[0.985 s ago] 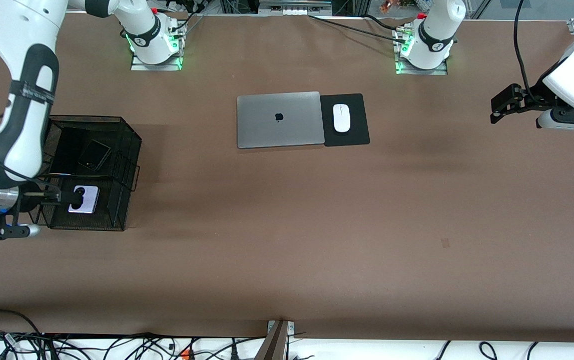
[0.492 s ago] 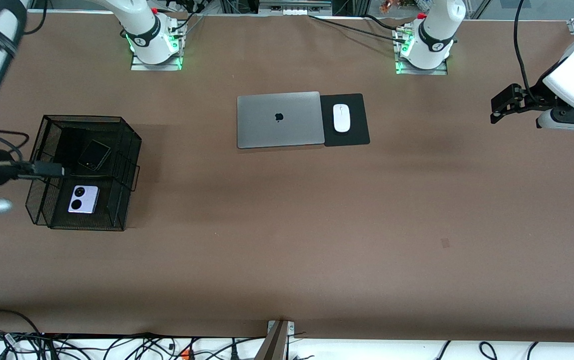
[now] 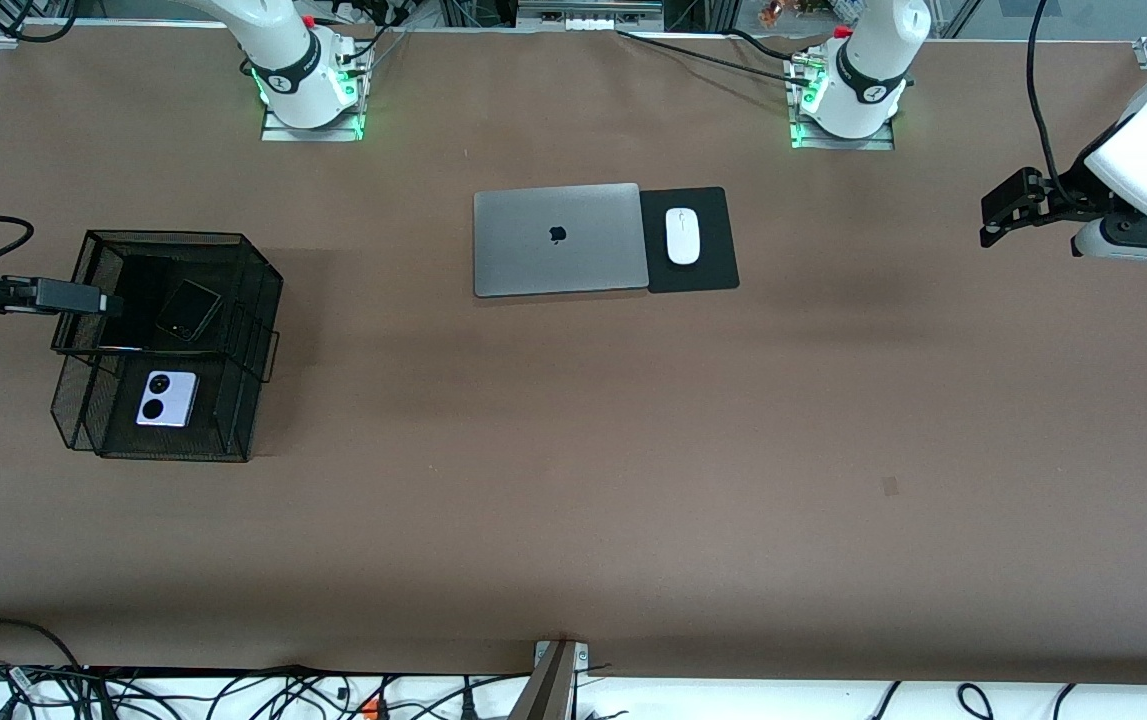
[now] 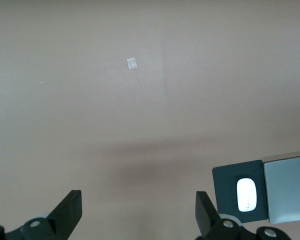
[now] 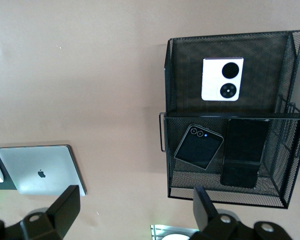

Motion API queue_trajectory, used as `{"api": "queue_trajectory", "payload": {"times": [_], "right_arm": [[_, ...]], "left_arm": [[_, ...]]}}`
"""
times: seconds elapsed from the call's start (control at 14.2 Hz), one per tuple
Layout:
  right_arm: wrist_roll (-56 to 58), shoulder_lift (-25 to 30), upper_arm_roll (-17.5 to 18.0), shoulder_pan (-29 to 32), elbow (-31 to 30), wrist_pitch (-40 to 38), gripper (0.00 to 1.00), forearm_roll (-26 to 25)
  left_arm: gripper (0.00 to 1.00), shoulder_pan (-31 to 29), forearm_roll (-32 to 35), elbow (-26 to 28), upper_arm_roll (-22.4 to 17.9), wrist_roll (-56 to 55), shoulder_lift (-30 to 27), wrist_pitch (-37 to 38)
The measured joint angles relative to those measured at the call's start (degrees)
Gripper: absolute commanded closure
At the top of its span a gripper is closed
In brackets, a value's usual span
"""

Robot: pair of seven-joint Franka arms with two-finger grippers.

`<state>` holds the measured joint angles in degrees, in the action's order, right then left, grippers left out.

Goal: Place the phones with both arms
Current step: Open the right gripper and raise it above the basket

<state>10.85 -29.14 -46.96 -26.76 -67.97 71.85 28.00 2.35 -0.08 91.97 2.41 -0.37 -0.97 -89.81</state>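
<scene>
A black mesh basket point(image 3: 255, 300) stands at the right arm's end of the table. Its nearer compartment holds the lavender-white phone point(image 3: 166, 398) with two black circles. In the farther compartment the small squarish black phone point(image 3: 188, 310) and the long black slab point(image 5: 245, 152) lie side by side. My right gripper point(image 3: 78, 298) hangs open and empty, high over the basket's outer edge. The right wrist view looks down on all three phones. At the left arm's end, my left gripper point(image 3: 1008, 212) waits open and empty over bare table.
A closed silver laptop point(image 3: 558, 238) lies mid-table toward the robots' bases, with a white mouse point(image 3: 682, 235) on a black pad point(image 3: 711, 272) beside it. A small pale patch point(image 3: 890, 486) marks the brown table.
My right arm has risen away from the basket's nearer compartment and drawn back toward the table's end, leaving the lavender-white phone lying there. The left arm has not moved.
</scene>
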Motion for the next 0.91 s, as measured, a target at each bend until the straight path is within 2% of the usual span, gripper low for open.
{"api": "queue_trajectory", "payload": {"times": [0.14, 0.49, 0.56, 0.7, 0.91], "right_arm": [[-2.28, 0.66, 7.52, 4.23, 1.26, 0.05, 0.0, -4.61], [-8.57, 4.97, 37.01, 22.96, 3.29, 2.0, 0.0, -18.61], [-8.86, 5.77, 41.5, 26.03, 3.28, 2.64, 0.0, -20.54], [-10.4, 6.91, 47.98, 30.44, 2.73, 4.2, 0.0, -23.23], [-14.78, 8.57, 58.91, 36.97, -0.77, 8.09, 0.0, -28.38]], "left_arm": [[0.0, 0.0, 0.0, 0.0, 0.0, 0.0, 0.0, -0.27], [0.0, -0.01, 0.0, 0.0, 0.0, 0.0, 0.0, -1.12], [0.0, -0.01, 0.0, 0.0, 0.0, 0.0, 0.0, -1.21], [0.0, -0.01, 0.0, 0.0, 0.0, 0.0, 0.0, -1.31], [0.0, -0.02, 0.0, 0.0, 0.0, 0.0, 0.0, -1.32]]}}
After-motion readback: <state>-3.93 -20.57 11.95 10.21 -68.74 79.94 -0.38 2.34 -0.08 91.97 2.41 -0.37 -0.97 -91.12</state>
